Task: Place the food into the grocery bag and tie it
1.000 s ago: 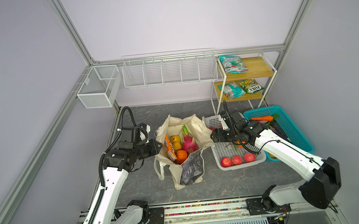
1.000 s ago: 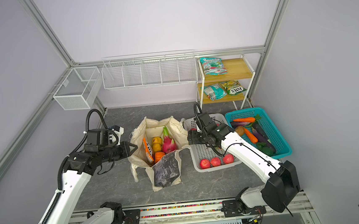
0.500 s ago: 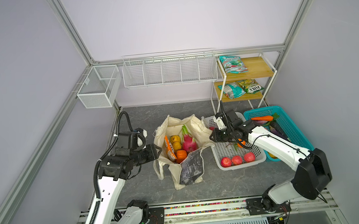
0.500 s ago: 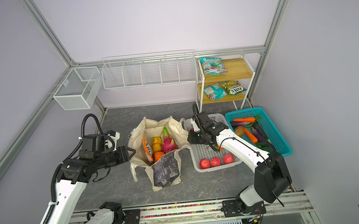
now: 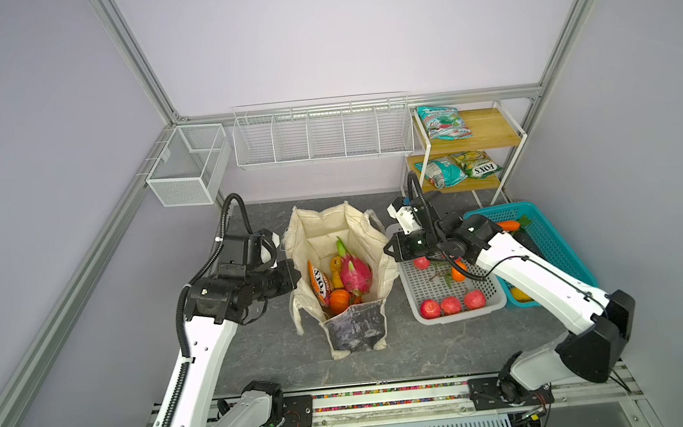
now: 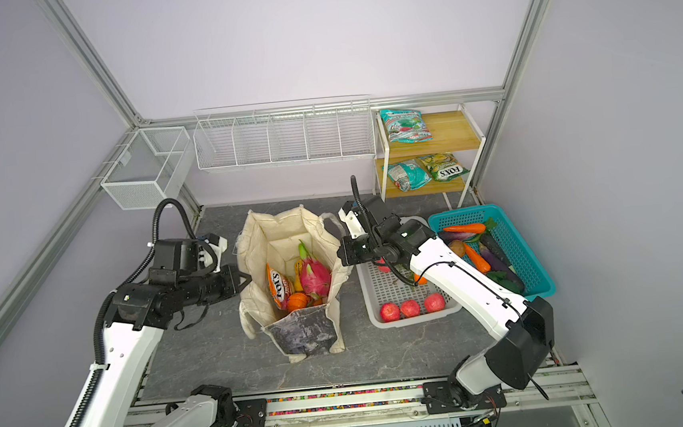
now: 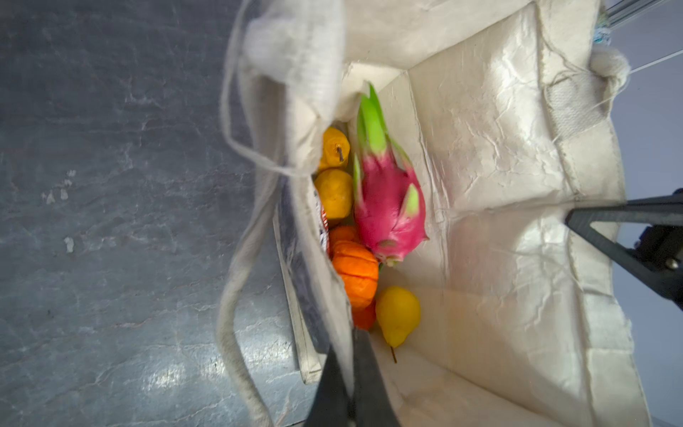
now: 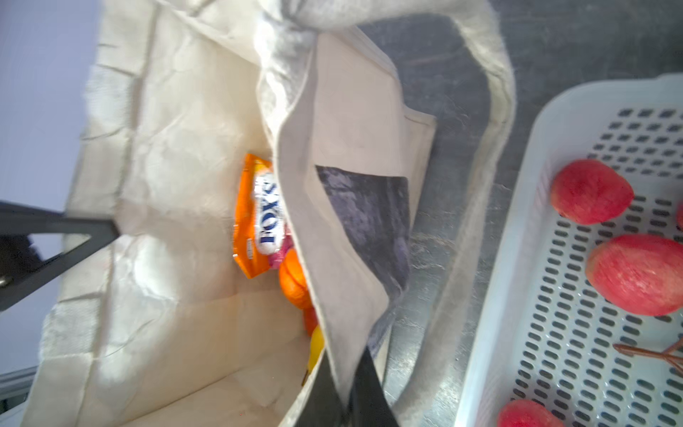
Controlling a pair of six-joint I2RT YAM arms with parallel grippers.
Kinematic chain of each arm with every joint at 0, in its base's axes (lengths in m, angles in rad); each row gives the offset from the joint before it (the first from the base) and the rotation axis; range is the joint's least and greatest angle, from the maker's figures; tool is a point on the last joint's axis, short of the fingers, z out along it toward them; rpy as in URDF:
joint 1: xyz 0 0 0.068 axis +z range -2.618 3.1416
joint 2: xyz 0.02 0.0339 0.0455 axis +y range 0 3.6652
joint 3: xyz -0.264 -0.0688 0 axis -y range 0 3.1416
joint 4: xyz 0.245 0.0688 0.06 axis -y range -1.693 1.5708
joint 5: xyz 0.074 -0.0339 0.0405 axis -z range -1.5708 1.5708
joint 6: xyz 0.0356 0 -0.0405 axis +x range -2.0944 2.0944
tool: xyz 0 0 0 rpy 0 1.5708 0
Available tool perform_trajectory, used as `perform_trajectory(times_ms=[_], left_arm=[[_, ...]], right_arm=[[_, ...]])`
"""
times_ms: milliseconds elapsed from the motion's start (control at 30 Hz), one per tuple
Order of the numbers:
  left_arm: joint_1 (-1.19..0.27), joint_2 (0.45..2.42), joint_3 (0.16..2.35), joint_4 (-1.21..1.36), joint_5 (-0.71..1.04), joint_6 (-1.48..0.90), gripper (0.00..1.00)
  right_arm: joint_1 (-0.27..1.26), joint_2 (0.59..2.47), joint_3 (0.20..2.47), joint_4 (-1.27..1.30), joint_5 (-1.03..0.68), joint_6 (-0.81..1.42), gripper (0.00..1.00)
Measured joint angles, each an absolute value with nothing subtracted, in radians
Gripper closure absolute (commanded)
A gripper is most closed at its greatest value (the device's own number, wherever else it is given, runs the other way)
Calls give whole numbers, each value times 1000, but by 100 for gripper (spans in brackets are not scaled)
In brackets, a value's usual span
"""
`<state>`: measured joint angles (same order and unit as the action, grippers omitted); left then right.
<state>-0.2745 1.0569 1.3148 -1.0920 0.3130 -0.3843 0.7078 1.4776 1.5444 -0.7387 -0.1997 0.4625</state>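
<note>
In both top views, the grocery bag (image 5: 320, 228) (image 6: 279, 236) is standing open mid-table, with the dragon fruit (image 5: 353, 274), snack packet (image 5: 319, 283) and orange (image 5: 339, 300) lying inside. Its left rim is being pinched by the left gripper (image 5: 292, 274) and its right rim by the right gripper (image 5: 388, 248).

In the left wrist view, the fingers (image 7: 369, 380) are being pressed narrowly onto the cream wall, and the pear (image 7: 397, 314) is lying near the dragon fruit.

In the right wrist view, a matching narrow pinch is being made on the opposite wall, beside the white basket (image 8: 517, 258).

Packing is being judged finished and tying begun. Next, the two sides need drawing together and the handles catching.
</note>
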Motion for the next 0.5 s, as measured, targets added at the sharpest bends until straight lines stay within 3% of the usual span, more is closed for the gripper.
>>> perform_trajectory(times_ms=[233, 500], left_arm=[[-351, 1131, 1390, -1069, 318, -389, 100], [-361, 1160, 1356, -1027, 319, -392, 100]], right_arm=[[769, 1523, 1692, -789, -187, 455, 93], [809, 1576, 1600, -776, -161, 459, 93]])
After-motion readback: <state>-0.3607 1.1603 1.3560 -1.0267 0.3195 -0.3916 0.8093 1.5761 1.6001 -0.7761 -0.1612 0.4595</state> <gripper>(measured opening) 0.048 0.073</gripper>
